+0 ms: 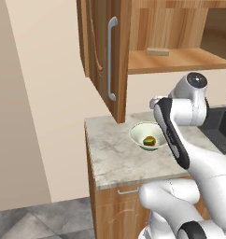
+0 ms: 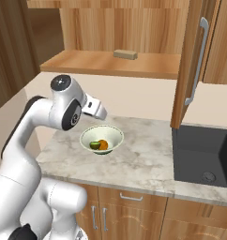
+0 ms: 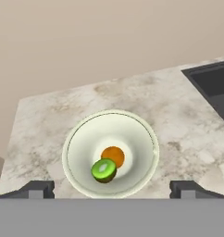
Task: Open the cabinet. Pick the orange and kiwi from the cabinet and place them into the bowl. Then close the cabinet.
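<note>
Fruit, two pieces — one orange (image 3: 114, 155), one kiwi (image 3: 104, 170), touching — in one bowl (image 3: 81, 139) on the counter (image 3: 49, 120); hand (image 3: 112, 190) released, empty, directly above.

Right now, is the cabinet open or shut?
Open. The cabinet door stands swung out over the counter, baring its shelf and a tan block.

Bowl (image 3: 81, 134): pale greenish-white. Orange (image 3: 115, 155): bright, plain orange. Kiwi (image 3: 103, 170): vivid green cut face, paler centre, dark brown edge. Worktop (image 3: 49, 115): mottled beige-grey marble veining. Cabinet (image 1: 98, 51): warm brown wood grain, silver bar handle (image 1: 111, 58). Shelf block (image 2: 125, 54): flat tan. Sink (image 2: 200, 154): matte black. Wall (image 1: 45, 93): plain cream-beige. Floor (image 1: 40, 221): grey stone tiles. Arm (image 2: 26, 136): white with dark joints.
</note>
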